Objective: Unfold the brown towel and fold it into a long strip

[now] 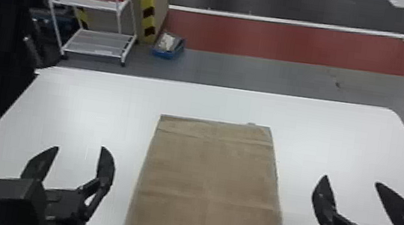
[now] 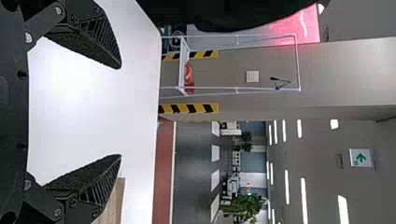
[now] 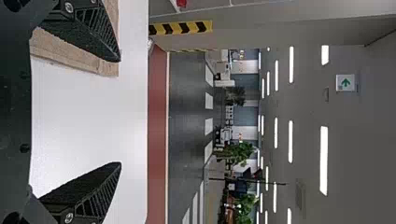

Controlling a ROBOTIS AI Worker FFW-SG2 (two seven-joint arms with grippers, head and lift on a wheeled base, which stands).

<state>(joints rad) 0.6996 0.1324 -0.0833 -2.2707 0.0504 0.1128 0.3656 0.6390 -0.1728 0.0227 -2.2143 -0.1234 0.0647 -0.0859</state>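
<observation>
Brown towel (image 1: 212, 168) lay flat in the head view, a broad rectangle down the middle of the white table (image 1: 72, 114), its far edge short of the table's far side and its length running toward the near side. Crosswise creases and one faint lengthwise crease marked it. The unfolding looked largely done, though whether any layers remained doubled beneath I could not tell; the narrowing into a long strip seemed to be what was left, since the cloth was too wide to pass for one. To its left stood the left gripper (image 1: 80, 147), to its right the right gripper (image 1: 351, 179), both spread wide, holding nothing and apart from the cloth. The left wrist view showed the left gripper gaping over bare table, with a piece of towel partly hidden behind one finger and nothing between the tips. The right wrist view matched it on the other side: fingers far apart, empty, the towel's border and a far corner showing past the finger nearer the cloth.
</observation>
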